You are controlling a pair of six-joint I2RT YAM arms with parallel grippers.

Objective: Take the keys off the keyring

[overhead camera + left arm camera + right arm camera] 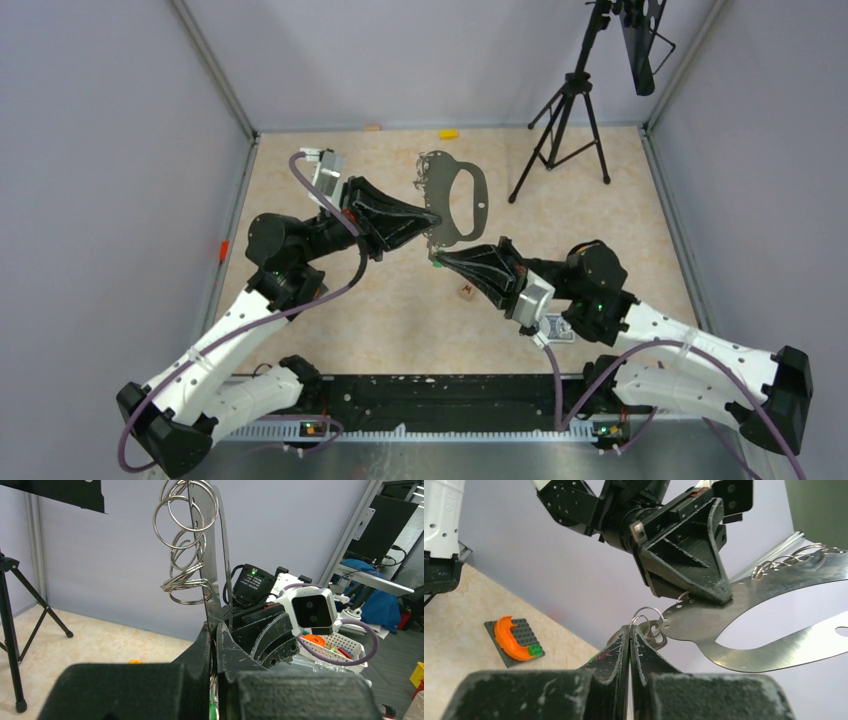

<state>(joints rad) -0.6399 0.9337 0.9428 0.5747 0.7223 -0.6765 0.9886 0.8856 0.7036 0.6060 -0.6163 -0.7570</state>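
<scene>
The keyring (pixel 462 200), a flat grey D-shaped plate, is held above the table. My left gripper (pixel 436 218) is shut on its near edge. In the left wrist view the keyring (pixel 212 580) rises edge-on from between the fingers (pixel 202 645), with several wire rings (pixel 182 535) hanging on it. My right gripper (pixel 630 628) is shut on a small split ring (pixel 647 614) at the end hole of the keyring (pixel 749 605). A silvery key (pixel 658 636) hangs just behind its fingertips. A bit of green (pixel 437 265) shows at the right gripper's (pixel 438 258) tips.
A black tripod (pixel 560 130) stands at the back right. A small brown cube (pixel 467 291) lies under the right arm and a yellow piece (pixel 449 133) by the back wall. A grey brick plate with an orange piece (pixel 516 640) lies on the floor.
</scene>
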